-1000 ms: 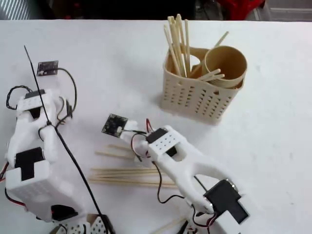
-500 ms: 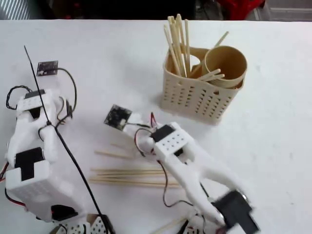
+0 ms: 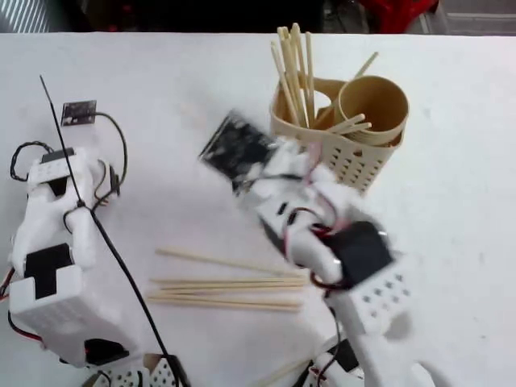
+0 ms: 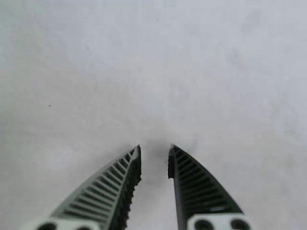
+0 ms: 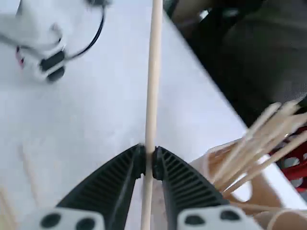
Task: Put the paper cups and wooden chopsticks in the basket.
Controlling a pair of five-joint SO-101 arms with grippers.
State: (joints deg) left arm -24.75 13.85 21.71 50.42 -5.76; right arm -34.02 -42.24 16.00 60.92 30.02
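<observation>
High view: basket (image 3: 334, 153) holds a paper cup (image 3: 373, 109) and upright chopsticks (image 3: 294, 72). Loose chopsticks (image 3: 226, 290) lie on the surface (image 3: 177, 72), apart from the basket.

Left wrist view: my left end effector (image 4: 154, 160) is slightly apart and grips nothing.

Right wrist view: my right end effector (image 5: 149, 163) is clamped on a single chopstick (image 5: 153, 72), just beside the basket.

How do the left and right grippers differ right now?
1. Grip: the right gripper is shut on a wooden chopstick, while the left gripper holds nothing and its jaws are slightly apart.
2. Place: the right gripper is close to the basket, while the left gripper points at bare table.
Shared: both have the same ribbed, tapered fingers.
</observation>
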